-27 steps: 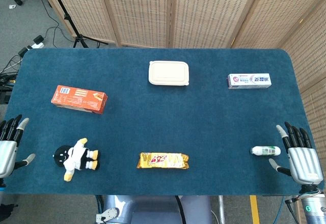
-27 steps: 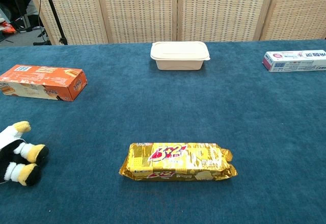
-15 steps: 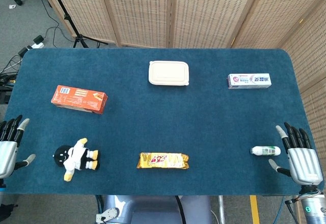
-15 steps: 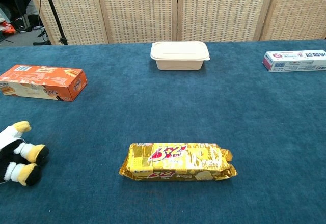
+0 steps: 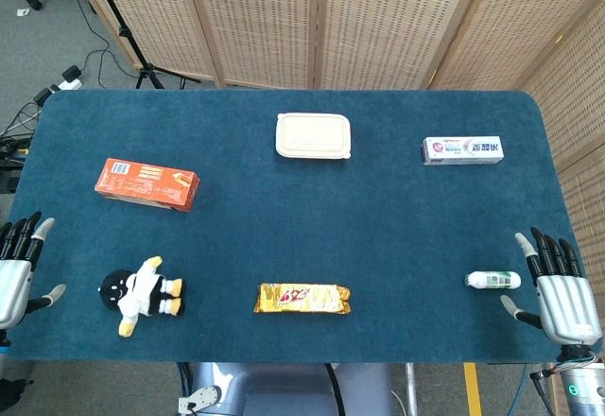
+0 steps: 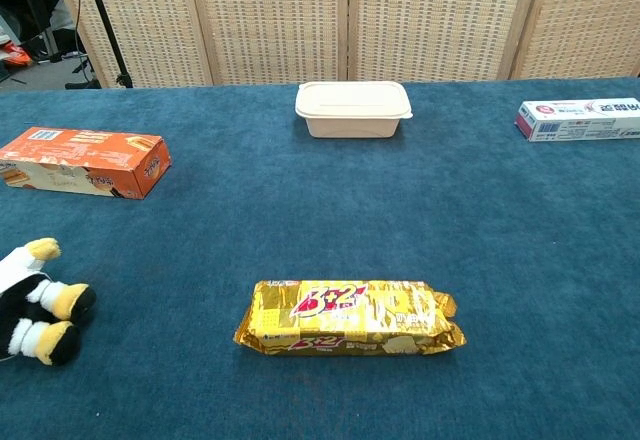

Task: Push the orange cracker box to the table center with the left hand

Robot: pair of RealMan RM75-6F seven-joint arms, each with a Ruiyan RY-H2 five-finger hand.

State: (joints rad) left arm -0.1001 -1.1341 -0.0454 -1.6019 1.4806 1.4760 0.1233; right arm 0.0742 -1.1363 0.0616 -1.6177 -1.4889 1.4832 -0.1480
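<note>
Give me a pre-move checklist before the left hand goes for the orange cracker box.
1. Left hand free, fingers apart, at the table's near left edge: ok.
2. Orange cracker box lying flat, left of centre, untouched: ok.
3. Penguin plush lies off the path between hand and box: ok.
4. Table centre bare: ok.
5. Lidded container sits beyond the centre: ok.
6. Right hand parked near the small bottle: ok.

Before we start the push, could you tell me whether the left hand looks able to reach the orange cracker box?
Probably yes: the left hand is open, and only bare table separates it from the orange cracker box.
</note>
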